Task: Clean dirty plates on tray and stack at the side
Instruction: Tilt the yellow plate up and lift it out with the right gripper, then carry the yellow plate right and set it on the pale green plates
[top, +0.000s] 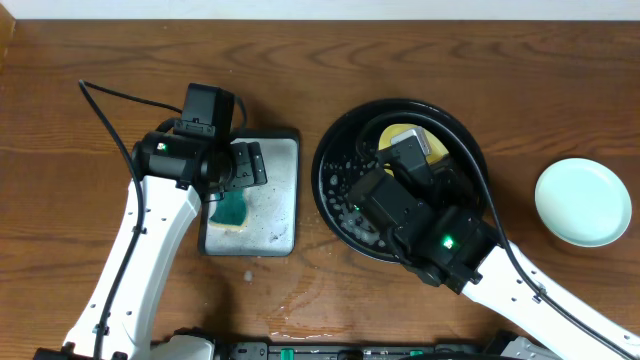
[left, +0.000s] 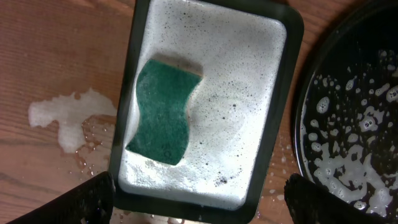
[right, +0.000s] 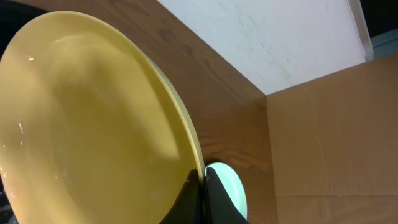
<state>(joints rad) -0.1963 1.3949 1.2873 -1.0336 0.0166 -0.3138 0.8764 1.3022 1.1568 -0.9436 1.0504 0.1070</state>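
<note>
Over black tray (top: 325, 175), 12 o'clock side | right hand (right: 203, 177) clenched on rim of yellow plate (right: 93, 124) | left hand (left: 199, 205) released above sponge (left: 163, 112), 9 o'clock | judged step: draining plate; next: carry plate to mint-green one

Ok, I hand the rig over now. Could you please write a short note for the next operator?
Left gripper: open, above the green sponge, which lies in the foamy metal tray.
Right gripper: shut on the rim of the yellow plate, held tilted over the black tray.
Mint-green plate: on the bare table, to the right of the black tray.
Done: apparently that one plate.
To do: stack the yellow plate on the mint-green one. No third plate is visible.
</note>
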